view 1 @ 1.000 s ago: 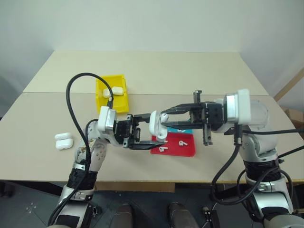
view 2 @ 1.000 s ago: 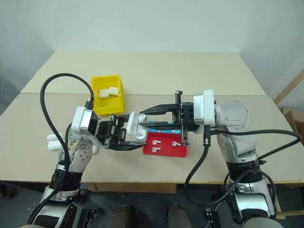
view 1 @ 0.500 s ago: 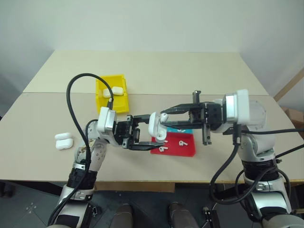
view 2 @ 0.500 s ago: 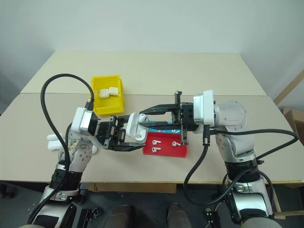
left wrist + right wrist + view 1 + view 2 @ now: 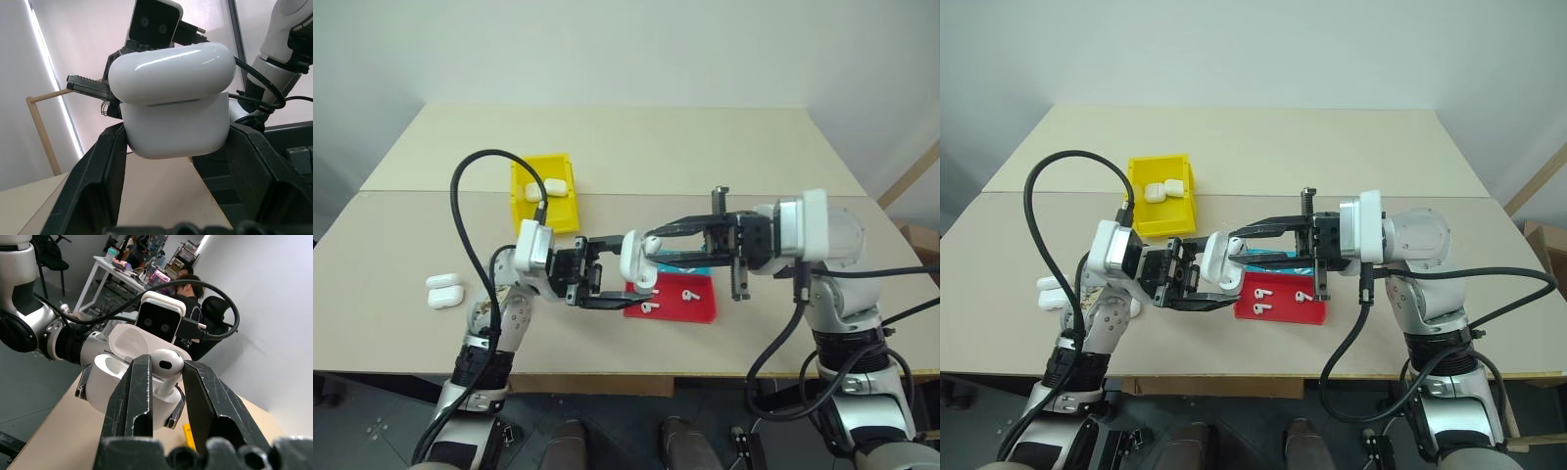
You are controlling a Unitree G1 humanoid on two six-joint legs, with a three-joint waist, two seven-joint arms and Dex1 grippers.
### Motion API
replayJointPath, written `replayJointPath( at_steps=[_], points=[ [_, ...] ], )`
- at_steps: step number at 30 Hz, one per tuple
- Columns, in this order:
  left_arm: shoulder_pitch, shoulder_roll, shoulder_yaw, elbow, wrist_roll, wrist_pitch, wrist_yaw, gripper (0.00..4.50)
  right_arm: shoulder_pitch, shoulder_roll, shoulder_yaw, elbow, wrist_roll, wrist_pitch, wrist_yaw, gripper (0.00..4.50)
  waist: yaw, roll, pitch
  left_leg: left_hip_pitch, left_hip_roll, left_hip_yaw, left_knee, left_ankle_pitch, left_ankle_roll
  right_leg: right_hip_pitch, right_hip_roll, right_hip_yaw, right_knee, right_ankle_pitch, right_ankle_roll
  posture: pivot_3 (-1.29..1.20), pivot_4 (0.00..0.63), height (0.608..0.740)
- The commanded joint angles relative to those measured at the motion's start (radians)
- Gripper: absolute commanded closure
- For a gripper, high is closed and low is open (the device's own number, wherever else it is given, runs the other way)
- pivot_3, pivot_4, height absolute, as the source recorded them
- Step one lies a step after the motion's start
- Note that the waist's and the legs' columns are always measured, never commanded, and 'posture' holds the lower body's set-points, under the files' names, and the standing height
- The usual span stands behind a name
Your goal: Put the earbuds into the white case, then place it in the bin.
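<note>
Right gripper point(image 5: 161, 377) pinches earbud point(image 5: 166, 366) above white case point(image 5: 127, 382).

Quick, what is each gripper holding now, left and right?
Left gripper: shut on the white case, lid open.
Right gripper: shut on an earbud, at the case.

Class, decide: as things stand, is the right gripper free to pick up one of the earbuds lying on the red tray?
Probably not yet. The right gripper already pinches an earbud at the open white case, though the earbuds on the red tray lie uncovered.
</note>
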Motion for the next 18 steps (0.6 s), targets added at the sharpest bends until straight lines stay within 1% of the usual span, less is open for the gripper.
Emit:
replayJointPath(
  at_steps=[1,3,6,11,17,18],
  points=[
    [-0.026,-0.003,0.006,-0.013,-0.008,-0.019,-0.006,1.76,-0.003,0.002,0.001,0.000,-0.020,-0.045,-0.003,3.45,0.000,0.000,0.000,0.000,0.000,0.000,0.000,0.000,0.000,0.000,0.000,0.000,0.000,0.000,0.000,0.00,0.150,0.740],
    [-0.027,-0.003,0.006,-0.012,-0.006,-0.020,-0.010,1.76,-0.005,0.010,0.002,0.009,-0.029,-0.071,-0.005,3.45,0.000,0.000,0.000,0.000,0.000,0.000,0.000,0.000,0.000,0.000,0.000,0.000,0.000,0.000,0.000,0.00,0.150,0.740],
    [-0.026,-0.004,0.006,-0.010,-0.004,-0.021,-0.011,1.76,-0.006,0.015,0.005,0.021,-0.044,-0.102,-0.004,2.81,0.000,0.000,0.000,0.000,0.000,0.000,0.000,0.000,0.000,0.000,0.000,0.000,0.000,0.000,0.000,0.00,0.150,0.740],
    [-0.027,-0.005,0.007,-0.006,-0.001,-0.023,-0.010,1.76,-0.007,0.015,0.003,0.026,-0.044,-0.127,-0.010,1.12,0.000,0.000,0.000,0.000,0.000,0.000,0.000,0.000,0.000,0.000,0.000,0.000,0.000,0.000,0.000,0.00,0.150,0.740],
    [-0.026,-0.001,0.010,0.002,0.019,-0.029,-0.004,1.76,-0.010,-0.003,-0.009,0.029,-0.025,-0.120,-0.002,1.12,0.000,0.000,0.000,0.000,0.000,0.000,0.000,0.000,0.000,0.000,0.000,0.000,0.000,0.000,0.000,0.00,0.150,0.740],
    [-0.024,0.004,0.015,0.008,0.025,-0.035,-0.003,1.76,-0.011,-0.017,-0.016,0.024,-0.016,-0.095,-0.006,1.12,0.000,0.000,0.000,0.000,0.000,0.000,0.000,0.000,0.000,0.000,0.000,0.000,0.000,0.000,0.000,0.00,0.150,0.740]
  ],
)
